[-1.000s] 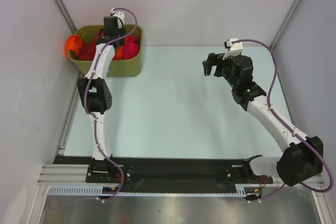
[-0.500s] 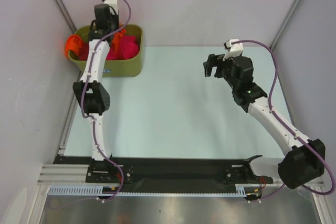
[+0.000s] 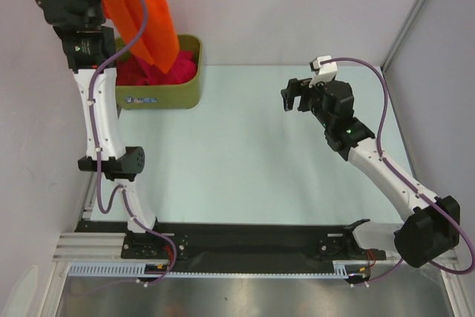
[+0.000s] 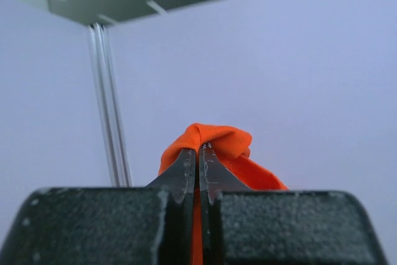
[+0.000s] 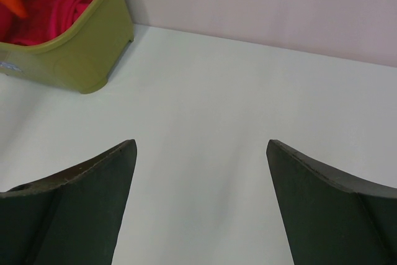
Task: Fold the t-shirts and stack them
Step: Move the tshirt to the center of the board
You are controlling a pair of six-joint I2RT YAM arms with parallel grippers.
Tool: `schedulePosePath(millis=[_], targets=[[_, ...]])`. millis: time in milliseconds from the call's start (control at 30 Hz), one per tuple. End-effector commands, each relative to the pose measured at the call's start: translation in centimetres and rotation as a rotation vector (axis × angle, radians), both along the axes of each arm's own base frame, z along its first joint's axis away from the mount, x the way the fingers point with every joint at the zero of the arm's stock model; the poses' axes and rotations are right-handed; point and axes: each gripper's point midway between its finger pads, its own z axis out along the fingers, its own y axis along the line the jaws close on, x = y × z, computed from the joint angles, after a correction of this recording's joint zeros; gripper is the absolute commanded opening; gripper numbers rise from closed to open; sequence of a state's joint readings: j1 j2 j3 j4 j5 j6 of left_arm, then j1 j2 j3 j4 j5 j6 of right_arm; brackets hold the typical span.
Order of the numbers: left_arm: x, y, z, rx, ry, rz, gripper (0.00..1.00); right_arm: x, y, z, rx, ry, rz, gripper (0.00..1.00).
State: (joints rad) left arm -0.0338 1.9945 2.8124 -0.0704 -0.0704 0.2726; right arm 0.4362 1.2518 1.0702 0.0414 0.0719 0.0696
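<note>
The table (image 3: 252, 154) is flat and smooth, a very pale green. A green plastic bin (image 3: 165, 97) sits right on it, in the far left corner. The bin stands upright on its bottom, with a small label on its front side. Well in front of the bin, a black strip (image 3: 252, 237) runs along the table's near edge.
</note>
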Motion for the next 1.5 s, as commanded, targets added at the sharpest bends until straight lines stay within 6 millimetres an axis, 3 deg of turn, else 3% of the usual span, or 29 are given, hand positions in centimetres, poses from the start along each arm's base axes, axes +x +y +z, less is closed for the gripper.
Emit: schedulePosePath(millis=[0, 100, 133, 233, 333, 400, 467, 500, 533, 600, 633, 667, 700, 733, 833, 933, 967, 1000, 1067, 1133, 1200, 1233, 1267, 1300, 1333, 1367, 1400, 1433, 1467], targets=[[-5.4, 0.0, 4.9, 0.004, -0.192, 0.010, 0.00, 0.0, 0.8, 4.3, 0.036, -0.108, 0.020, 0.93], [-7.5, -2.0, 5.8, 0.011, -0.190, -0.096, 0.00, -0.3, 1.4, 5.3, 0.049, -0.120, 0.032, 0.93], [-9.5, -3.1, 6.9, 0.039, -0.223, -0.150, 0.00, -0.4, 1.6, 6.0, 0.058, -0.131, 0.038, 0.93], [-11.2, -6.3, 6.7, 0.063, -0.179, -0.289, 0.00, -0.5, 1.8, 7.6, 0.088, -0.153, 0.049, 0.94], [-10.0, -11.5, 3.0, 0.102, 0.008, -0.517, 0.00, -0.6, 1.5, 8.5, 0.112, -0.154, 0.036, 0.95], [-9.4, -16.1, -0.8, 0.138, 0.168, -0.708, 0.00, -0.6, 1.0, 8.9, 0.147, -0.126, 0.012, 0.96], [-7.4, -19.6, -6.2, 0.162, 0.360, -0.806, 0.00, -0.3, -1.0, 8.4, 0.172, -0.069, -0.044, 0.95], [-6.2, -22.4, -10.3, 0.187, 0.484, -0.870, 0.00, 0.0, -3.0, 8.4, 0.232, -0.044, -0.099, 0.95], [-5.5, -23.8, -12.2, 0.200, 0.532, -0.899, 0.00, 0.1, -4.0, 8.2, 0.257, -0.024, -0.128, 0.94], [-4.4, -27.0, -17.7, 0.235, 0.679, -0.960, 0.00, 0.0, -6.4, 6.0, 0.275, 0.053, -0.210, 0.92], [-3.3, -28.5, -22.1, 0.253, 0.786, -0.982, 0.00, -0.3, -7.5, 5.7, 0.291, 0.069, -0.245, 0.92], [-3.1, -29.6, -24.8, 0.271, 0.851, -0.993, 0.00, -0.4, -9.1, 4.3, 0.279, 0.110, -0.299, 0.91], [-3.4, -31.5, -27.2, 0.316, 0.892, -1.019, 0.00, -0.6, -10.1, 3.1, 0.268, 0.137, -0.338, 0.91], [-3.0, -32.9, -31.6, 0.339, 0.990, -1.037, 0.00, -0.8, -10.7, 2.4, 0.262, 0.160, -0.359, 0.91], [-4.2, -36.8, -38.7, 0.407, 1.120, -1.119, 0.01, -1.5, -12.3, -0.4, 0.234, 0.240, -0.403, 0.91], [-7.3, -39.9, -43.8, 0.473, 1.230, -1.256, 0.28, -2.0, -13.2, -2.9, 0.202, 0.328, -0.430, 0.91], [-8.2, -40.4, -44.5, 0.492, 1.248, -1.295, 0.53, -2.1, -13.5, -4.0, 0.186, 0.370, -0.438, 0.91], [-9.3, -41.1, -45.3, 0.527, 1.259, -1.325, 0.63, -2.1, -13.6, -4.6, 0.183, 0.390, -0.431, 0.90], [-10.3, -40.6, -46.1, 0.565, 1.301, -1.332, 0.81, -1.7, -13.1, -6.0, 0.158, 0.433, -0.389, 0.87], [-10.3, -38.8, -47.1, 0.593, 1.380, -1.237, 0.83, -1.3, -12.8, -7.0, 0.136, 0.458, -0.364, 0.84], [-8.6, -35.6, -48.5, 0.638, 1.451, -1.014, 0.79, -0.4, -11.4, -8.6, 0.144, 0.511, -0.289, 0.74], [-9.3, -33.5, -50.7, 0.657, 1.556, -0.942, 0.76, 0.0, -10.8, -9.3, 0.146, 0.532, -0.263, 0.70], [-8.6, -30.9, -52.1, 0.682, 1.613, -0.818, 0.67, 0.7, -10.2, -9.3, 0.160, 0.531, -0.238, 0.60], [-9.1, -29.2, -52.8, 0.694, 1.650, -0.763, 0.63, 1.1, -9.3, -9.5, 0.173, 0.545, -0.192, 0.55], [-10.8, -26.9, -56.3, 0.721, 1.768, -0.712, 0.59, 1.8, -8.6, -11.5, 0.165, 0.594, -0.172, 0.52], [-11.5, -25.3, -57.7, 0.743, 1.807, -0.678, 0.55, 2.5, -8.1, -12.0, 0.162, 0.603, -0.159, 0.49], [-12.4, -24.1, -57.6, 0.748, 1.801, -0.662, 0.55, 3.6, -7.9, -11.9, 0.157, 0.602, -0.160, 0.49], [-14.4, -22.6, -60.7, 0.762, 1.863, -0.657, 0.55, 4.4, -7.5, -13.8, 0.146, 0.653, -0.166, 0.50], [-15.2, -21.8, -61.3, 0.763, 1.865, -0.656, 0.56, 4.4, -7.0, -14.9, 0.128, 0.702, -0.161, 0.55]])
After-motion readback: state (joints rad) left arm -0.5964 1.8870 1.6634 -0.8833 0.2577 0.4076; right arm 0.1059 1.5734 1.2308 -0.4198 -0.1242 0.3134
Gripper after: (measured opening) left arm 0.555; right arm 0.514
